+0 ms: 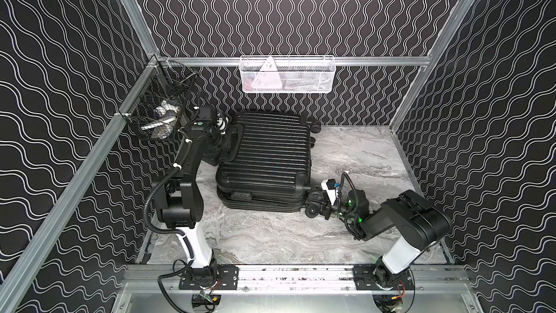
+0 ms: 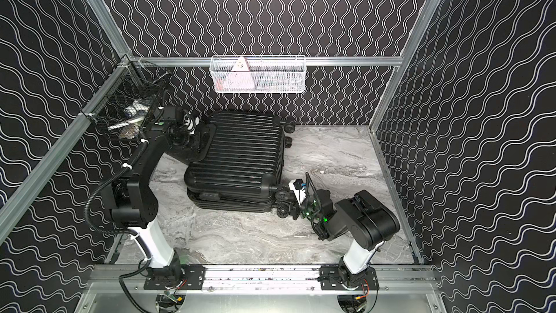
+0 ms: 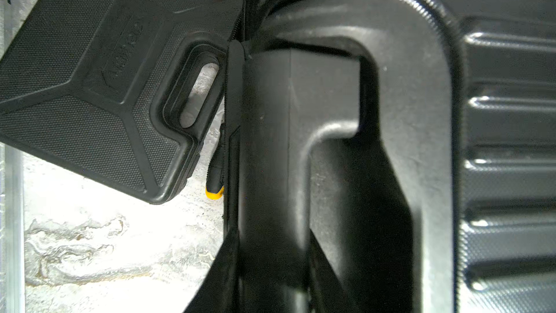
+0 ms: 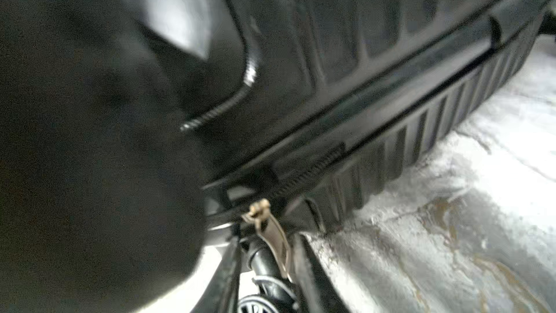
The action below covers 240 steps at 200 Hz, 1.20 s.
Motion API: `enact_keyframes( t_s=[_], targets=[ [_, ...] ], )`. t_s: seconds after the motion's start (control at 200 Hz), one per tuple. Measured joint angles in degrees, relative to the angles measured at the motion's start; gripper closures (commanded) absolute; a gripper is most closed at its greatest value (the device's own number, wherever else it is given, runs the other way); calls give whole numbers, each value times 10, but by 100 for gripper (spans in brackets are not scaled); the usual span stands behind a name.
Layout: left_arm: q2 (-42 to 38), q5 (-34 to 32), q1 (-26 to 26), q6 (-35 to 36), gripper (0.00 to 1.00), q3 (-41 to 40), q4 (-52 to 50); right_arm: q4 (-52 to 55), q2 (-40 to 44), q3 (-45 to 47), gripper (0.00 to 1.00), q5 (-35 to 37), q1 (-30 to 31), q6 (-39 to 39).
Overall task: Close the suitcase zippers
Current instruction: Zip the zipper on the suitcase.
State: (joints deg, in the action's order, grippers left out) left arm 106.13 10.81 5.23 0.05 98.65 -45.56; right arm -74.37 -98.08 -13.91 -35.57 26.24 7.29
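Marble table bears suitcase; right gripper open around zipper pull

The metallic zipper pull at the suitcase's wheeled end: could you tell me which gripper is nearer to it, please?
Right. The right gripper is at the zipper pull, between the wheels. The left gripper is at the suitcase's opposite, handle end.

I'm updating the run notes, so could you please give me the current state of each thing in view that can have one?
suitcase: lying flat, shells together.
zipper: unclosed along the near side.
zipper pull: between the right gripper's fingers.
left gripper: shut on the top handle.
small case: closed, flat.
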Motion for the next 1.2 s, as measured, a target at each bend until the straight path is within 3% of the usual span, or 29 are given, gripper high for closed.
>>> enact_keyframes(
  t_s=[0.29,0.596,0.736,0.806,0.926,0.991,1.071,1.201],
  targets=[
    [-1,2,0,0,89,-1,1,0,-4,-4,90,6,3,10],
    [-4,5,0,0,89,-5,3,-10,-26,-12,89,17,3,23],
    [-4,5,0,0,88,-5,3,-23,-31,-12,100,16,3,27],
    [-5,5,0,0,86,-7,4,-23,-25,-10,100,17,3,34],
    [-12,3,0,-2,64,-10,4,-14,-4,-4,100,18,2,39],
    [-19,6,1,-14,42,-10,1,-2,9,0,100,18,3,44],
    [-41,14,1,-32,22,-8,14,24,26,0,100,16,3,58],
    [-86,5,-17,-36,2,-2,28,83,48,-13,100,7,3,73]
  ],
)
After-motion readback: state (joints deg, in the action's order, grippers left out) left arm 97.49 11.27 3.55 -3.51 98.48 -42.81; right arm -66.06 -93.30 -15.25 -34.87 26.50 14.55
